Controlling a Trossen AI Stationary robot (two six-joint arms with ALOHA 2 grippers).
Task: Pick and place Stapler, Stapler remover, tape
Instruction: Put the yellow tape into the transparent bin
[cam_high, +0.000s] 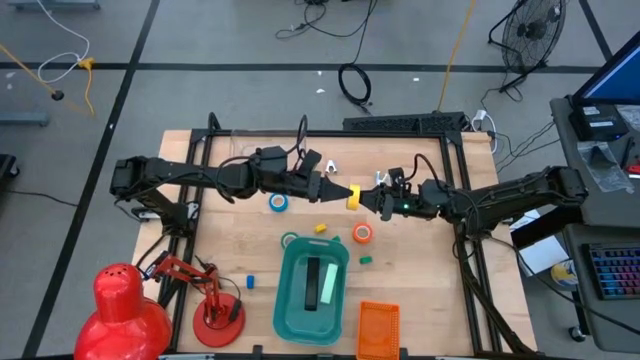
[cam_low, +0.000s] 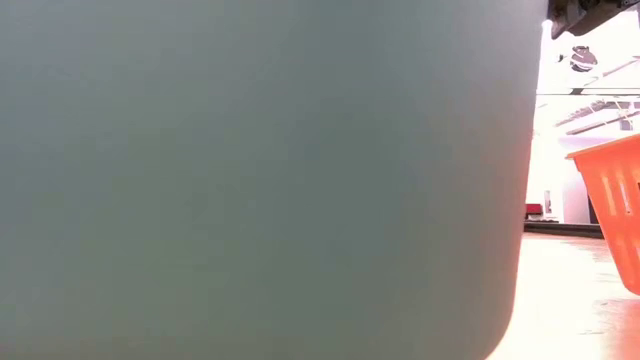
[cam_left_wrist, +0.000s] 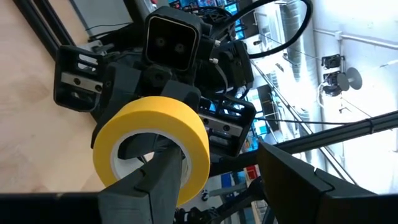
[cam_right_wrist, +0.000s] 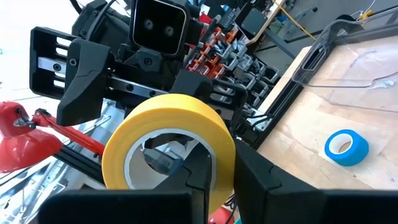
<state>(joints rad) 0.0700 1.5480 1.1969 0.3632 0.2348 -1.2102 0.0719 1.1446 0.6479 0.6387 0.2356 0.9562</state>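
Note:
The two arms meet over the middle of the table, with a yellow tape roll (cam_high: 353, 196) (cam_left_wrist: 180, 118) in the air between them. My right gripper (cam_high: 380, 200) (cam_right_wrist: 231, 158) comes from the right and is shut on the roll. My left gripper (cam_high: 335, 190) (cam_left_wrist: 217, 165) faces it from the left, half open, with one finger close to the roll. A blue tape roll (cam_high: 278, 202) (cam_right_wrist: 346, 147) and an orange one (cam_high: 362, 233) lie flat on the table. Two long things, one dark and one pale, one perhaps the stapler (cam_high: 318, 285), lie in the teal bin (cam_high: 290, 300). I cannot pick out the stapler remover. My right gripper pinches the yellow roll's wall (cam_right_wrist: 225, 149), one finger inside the hole and one outside. The fingers come level from the table's right. The roll stands on edge, lifted clear of the table. My left gripper has one finger (cam_left_wrist: 152, 183) at the roll's lower rim; whether it touches, I cannot tell.
The teal bin stands at the near middle and fills the low view (cam_low: 260, 180); an orange basket (cam_high: 378, 328) (cam_low: 610, 200) stands to its right. A red lamp (cam_high: 120, 305) is at the near left. Small yellow (cam_high: 320, 228), green (cam_high: 366, 260) and blue (cam_high: 250, 281) blocks lie around the bin.

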